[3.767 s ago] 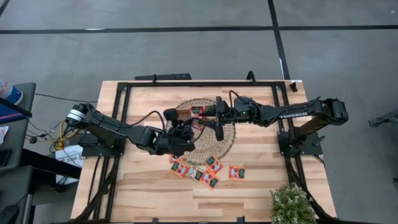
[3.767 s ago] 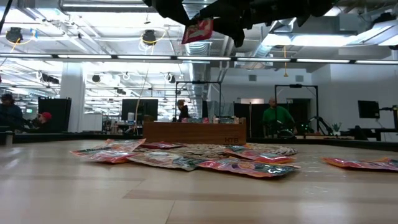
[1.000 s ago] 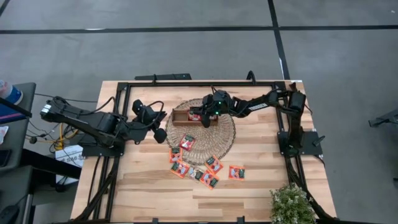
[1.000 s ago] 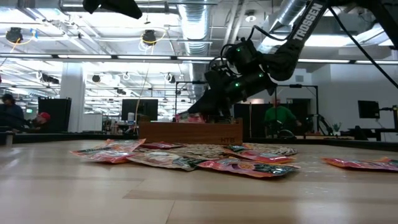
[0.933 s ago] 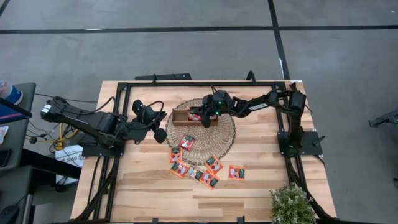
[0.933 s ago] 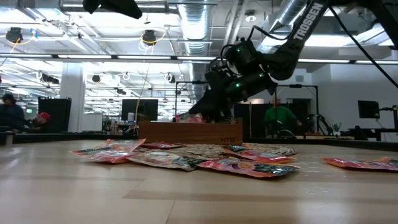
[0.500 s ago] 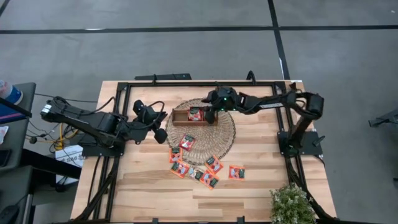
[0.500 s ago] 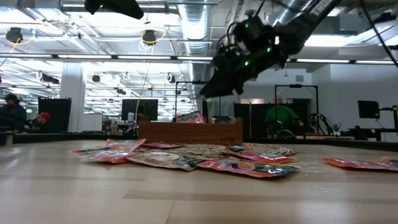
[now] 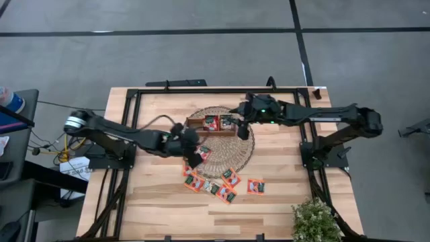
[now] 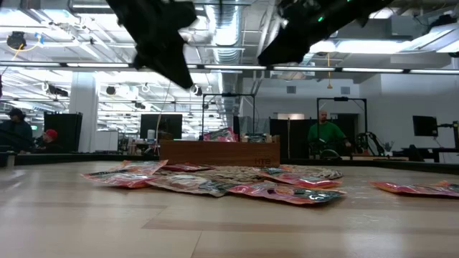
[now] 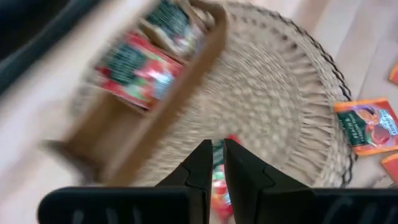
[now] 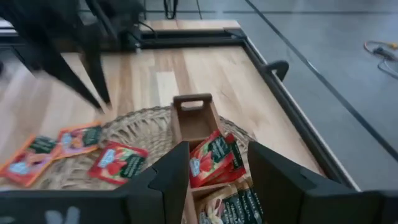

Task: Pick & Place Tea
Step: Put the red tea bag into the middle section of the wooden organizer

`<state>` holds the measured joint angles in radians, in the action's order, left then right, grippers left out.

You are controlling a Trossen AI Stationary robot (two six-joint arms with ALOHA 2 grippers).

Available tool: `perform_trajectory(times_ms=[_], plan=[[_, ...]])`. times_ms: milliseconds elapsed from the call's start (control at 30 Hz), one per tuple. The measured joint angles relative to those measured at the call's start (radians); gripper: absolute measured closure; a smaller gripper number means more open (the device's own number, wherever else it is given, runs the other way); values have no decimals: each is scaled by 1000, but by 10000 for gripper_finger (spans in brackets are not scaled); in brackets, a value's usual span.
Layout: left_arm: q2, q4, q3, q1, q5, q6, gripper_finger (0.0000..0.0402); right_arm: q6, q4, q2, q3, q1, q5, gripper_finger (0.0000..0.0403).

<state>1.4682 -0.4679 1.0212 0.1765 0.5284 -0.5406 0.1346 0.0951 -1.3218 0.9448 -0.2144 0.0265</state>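
Note:
Several red-orange tea sachets (image 9: 225, 187) lie flat on the table near the round woven mat (image 9: 234, 153). One sachet (image 9: 203, 153) lies on the mat. The brown wooden tray (image 9: 195, 125) stands on the mat's far part, with sachets (image 12: 214, 158) standing up in its compartments. My left gripper (image 11: 219, 163) is slightly open and hangs above the sachet on the mat (image 11: 217, 190), clear of it in the low view (image 10: 181, 77). My right gripper (image 12: 217, 171) is open and empty, high above the tray's right end (image 9: 240, 128).
A black frame rail (image 9: 134, 114) runs around the table's edges. A potted plant (image 9: 314, 220) stands at the near right corner. Bare wood lies at the near left (image 9: 148, 208). In the low view, people stand in the room beyond the table.
My right gripper has risen off the tray and gone toward the table's right edge, leaving a sachet standing in the tray. My left gripper has swung from the table's left toward the right, over the mat, and now hangs above the sachet lying there.

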Motion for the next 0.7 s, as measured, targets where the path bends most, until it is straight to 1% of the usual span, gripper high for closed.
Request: perform_trajectory(times_ms=[100,300,367,533,700], plan=[[75,36,5,-7,-65,-36,369,6,63,89,0,10,-1,240],[137,14,32,0,-76,-214,368,5,228,268,0,25,0,212],[155,12,32,-2,-107,-282,365,5,253,312,0,35,0,203],[221,21,31,-7,-165,-389,338,5,293,382,0,65,0,185],[300,38,31,-8,-147,-471,316,6,307,402,0,101,-1,180]])
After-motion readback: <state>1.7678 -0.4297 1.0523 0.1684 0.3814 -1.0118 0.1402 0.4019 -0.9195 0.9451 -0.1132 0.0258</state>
